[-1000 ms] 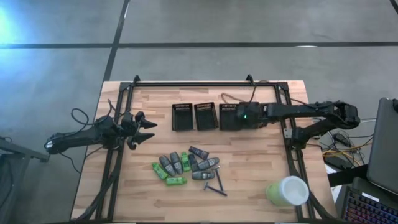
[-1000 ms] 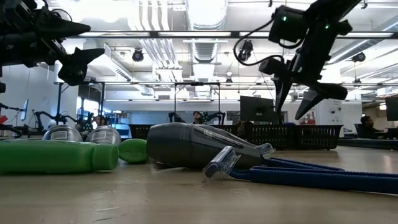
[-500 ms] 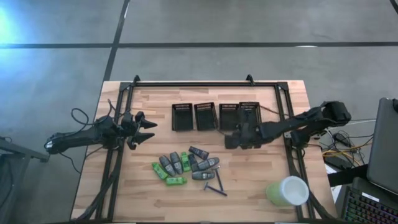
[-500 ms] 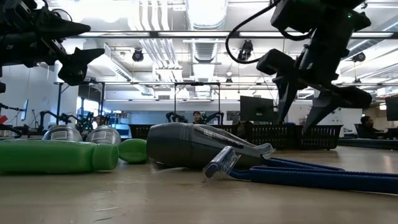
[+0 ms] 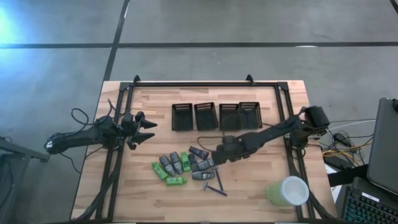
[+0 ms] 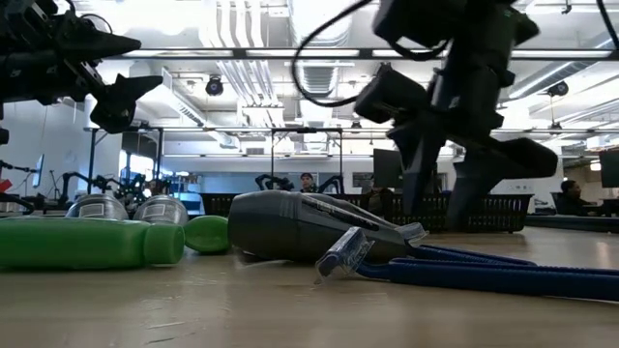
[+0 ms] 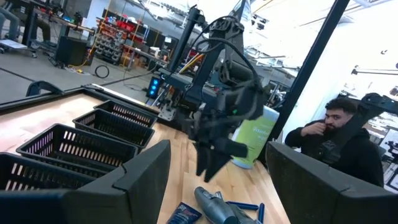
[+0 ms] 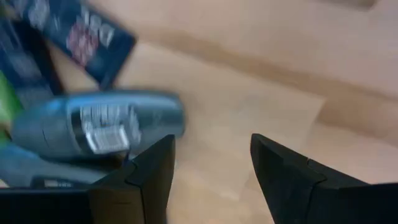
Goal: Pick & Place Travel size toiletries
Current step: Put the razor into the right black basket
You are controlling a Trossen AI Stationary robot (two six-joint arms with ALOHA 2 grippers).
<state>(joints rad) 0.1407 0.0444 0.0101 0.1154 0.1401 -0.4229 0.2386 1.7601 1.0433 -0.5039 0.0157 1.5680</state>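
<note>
Step in hand: approach to pick. Right end effector (image 5: 219,155), fingers apart and holding nothing, hangs at frame centre of the high view, at the right edge of the travel size toiletries (image 5: 186,167). Its wrist view shows a grey tapered tube (image 8: 99,127) lying just ahead of the parted fingers (image 8: 152,171), beside a dark blue packet (image 8: 87,34).

Location of task items: one cluster on the counter (image 5: 261,180), lower centre of the high view, below the bins. Bright green packets (image 5: 174,180) on its left, grey tubes in the middle, thin dark sticks (image 5: 217,185) at lower right.

Next move, by judgement: lower over one tube, close on it alone, lift, carry to a bin.

Obstructions: items lie touching or overlapping, so a neighbour may be dragged along.

Surroundings: four black mesh bins (image 5: 215,116) in a row, upper centre; pale green cup (image 5: 287,191), lower right, well apart. Left end effector (image 5: 144,130), open and empty, waits at centre left. A seated person (image 7: 339,140) shows beyond the counter.
</note>
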